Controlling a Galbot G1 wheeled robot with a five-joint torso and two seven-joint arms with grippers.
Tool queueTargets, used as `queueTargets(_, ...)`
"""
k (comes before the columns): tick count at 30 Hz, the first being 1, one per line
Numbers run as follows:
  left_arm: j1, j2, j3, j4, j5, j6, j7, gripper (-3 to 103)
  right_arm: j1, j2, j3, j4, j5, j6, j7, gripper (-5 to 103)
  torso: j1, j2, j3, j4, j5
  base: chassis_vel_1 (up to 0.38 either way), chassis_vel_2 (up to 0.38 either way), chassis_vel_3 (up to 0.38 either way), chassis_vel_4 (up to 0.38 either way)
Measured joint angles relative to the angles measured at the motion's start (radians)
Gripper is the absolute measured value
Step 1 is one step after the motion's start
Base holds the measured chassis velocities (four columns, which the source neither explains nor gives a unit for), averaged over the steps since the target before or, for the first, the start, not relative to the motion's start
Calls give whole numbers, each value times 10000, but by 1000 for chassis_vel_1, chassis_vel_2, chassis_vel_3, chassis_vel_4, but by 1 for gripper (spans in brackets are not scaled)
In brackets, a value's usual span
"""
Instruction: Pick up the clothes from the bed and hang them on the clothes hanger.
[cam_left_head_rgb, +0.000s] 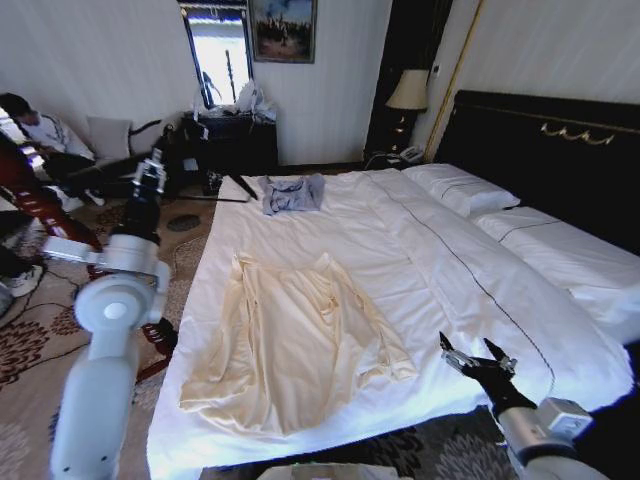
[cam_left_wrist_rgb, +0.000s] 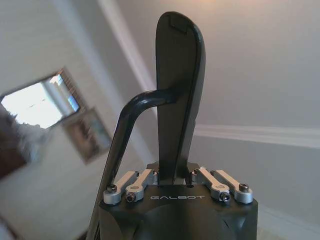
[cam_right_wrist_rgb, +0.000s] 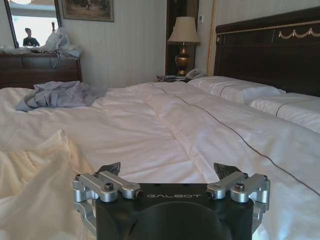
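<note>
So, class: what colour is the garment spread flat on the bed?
Cream, pale yellow clothes; best seen in the head view.

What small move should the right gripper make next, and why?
Probably move the right gripper, open above the bed edge, toward the robot's left to the cream garment, which lies flat and ungrasped. The left gripper is shut on the hanger.

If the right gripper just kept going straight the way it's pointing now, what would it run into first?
Probably the bed's white sheet. The right gripper, open, sits low over the bed, aimed across it toward the far side. The cream garment lies just off to one side, so depth is uncertain and it might brush that first.
</note>
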Motion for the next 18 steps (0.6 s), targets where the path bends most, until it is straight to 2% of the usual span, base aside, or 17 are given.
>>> queueTargets(1, 0, 0, 0, 0, 0, 0, 0, 23, 0, 0, 0, 0, 0, 0, 0, 100, 0, 0, 0, 0, 0, 0, 0, 0, 0)
queueTargets(6, 270, -598, -117, 603, -1731, -95, -373, 23, 239, -586, -7, -241, 223, -159, 121, 100, 0, 0, 0, 2, 0, 0, 0, 0, 0)
queueTargets(7, 270, -598, -117, 603, -1731, -95, -373, 23, 239, -586, -7, -241, 223, -159, 121, 100, 0, 0, 0, 2, 0, 0, 0, 0, 0)
queueTargets(11, 498, -1156, -111, 1398, -2586, 96, -91, 23, 459, -1305, -10, -535, 264, -301, 153, 100, 0, 0, 0, 3, -1, 0, 0, 0, 0)
queueTargets(14, 625, -1452, 141, 1788, -2657, 312, 46, 23, 538, -1800, 29, -714, 121, -405, 154, 100, 0, 0, 0, 1, 2, 0, 0, 0, 0)
queueTargets(18, 774, -1835, 615, 2246, -2365, 565, 238, 23, 725, -2436, 4, -917, 61, -682, 191, 100, 0, 0, 0, -1, -1, 0, 0, 0, 0)
